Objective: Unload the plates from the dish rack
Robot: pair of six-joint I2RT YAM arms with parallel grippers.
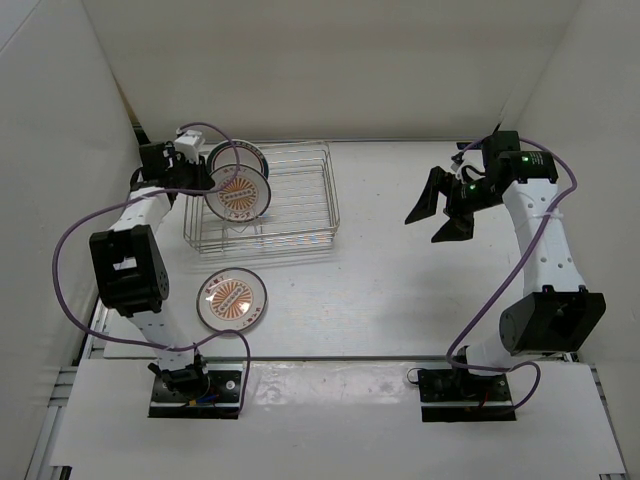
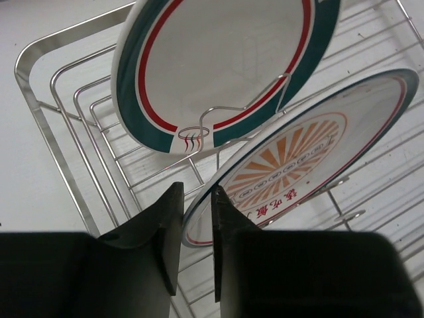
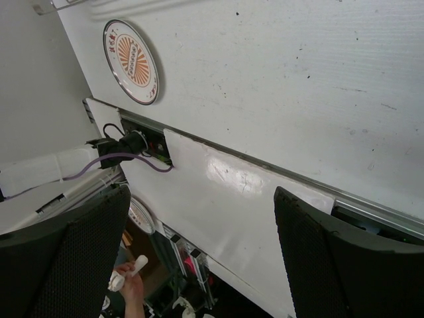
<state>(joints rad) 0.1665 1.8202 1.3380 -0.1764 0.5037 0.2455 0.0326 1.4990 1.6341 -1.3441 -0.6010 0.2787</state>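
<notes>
At the dish rack's (image 1: 290, 190) left end, my left fingers (image 2: 169, 232), set barely a slit apart, apparently pinch the exposed left rim of the tilted sunburst plate (image 2: 298, 159), which leans in the dividers before the teal-rimmed plate (image 2: 225, 59), ready for lifting out toward the flat plate (image 1: 233, 298) on the tabletop (image 1: 400, 290); my right fingers (image 3: 73, 258) hang wide apart, empty.

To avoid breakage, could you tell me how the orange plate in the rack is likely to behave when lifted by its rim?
The orange plate looks glazed and stiff, so probably slippery and breakable. Pinched at one edge by the left gripper, it may swing. It could snag the rack wires.
</notes>
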